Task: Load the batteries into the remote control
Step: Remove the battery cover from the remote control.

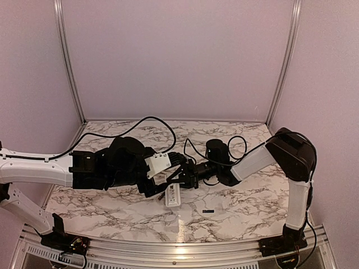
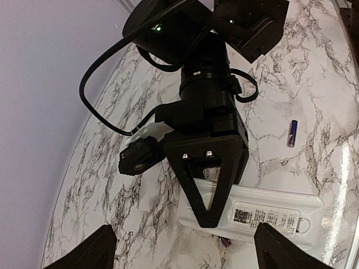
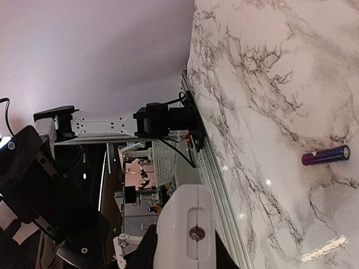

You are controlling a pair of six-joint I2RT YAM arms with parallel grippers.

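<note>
My left fingers [image 2: 193, 246] wide, empty; right fingers [image 2: 208, 216] narrow, pinching the remote [image 2: 269, 216] by one end. Risk as I judge it: remote pivots once the battery [image 2: 291, 133] at frame right gets pressed in.

Holding the remote control [image 1: 173, 195] above the table [image 1: 252, 193], centrally, toward the front edge; leaving one battery [image 1: 208, 211] lying on the table just right of it, slightly nearer the front, not touching.

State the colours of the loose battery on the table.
Battery: blue with a purple end; right wrist view.
</note>
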